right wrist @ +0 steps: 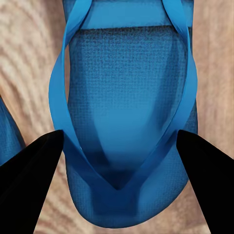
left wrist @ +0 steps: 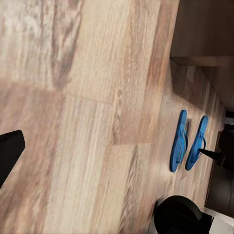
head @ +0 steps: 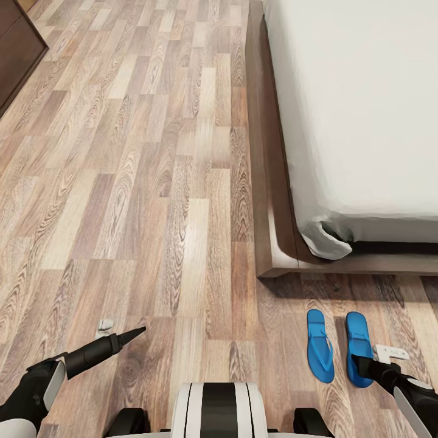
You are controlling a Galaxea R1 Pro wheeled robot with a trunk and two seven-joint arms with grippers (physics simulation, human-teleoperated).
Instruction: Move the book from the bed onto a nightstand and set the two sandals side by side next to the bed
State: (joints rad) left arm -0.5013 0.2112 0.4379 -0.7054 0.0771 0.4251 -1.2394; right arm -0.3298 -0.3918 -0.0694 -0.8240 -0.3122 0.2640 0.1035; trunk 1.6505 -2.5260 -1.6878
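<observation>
Floor is light-brown wood plank, lots of grain, staggered boards, and it takes up most of the head view. The bed has a dark brown frame running along the floor, with a plain pale mattress on top whose corner sags a bit over the frame's corner. Just off the foot of the bed the two sandals lie flat on the floor side by side, parallel, a small gap between them, both bright blue with thin straps. The right gripper sits right over the sandal farther from the bed's corner, fingers spread wide either side of its strap, not clamped on anything; in the head view its arm covers that sandal's near end. The left gripper hangs over bare floor well away from the bed, and I can't tell if it's apart or together, only a dark pointed tip shows. From the left wrist view you can see both sandals near the bed frame. Far from the bed, a bit of dark brown furniture pokes in at the corner.
</observation>
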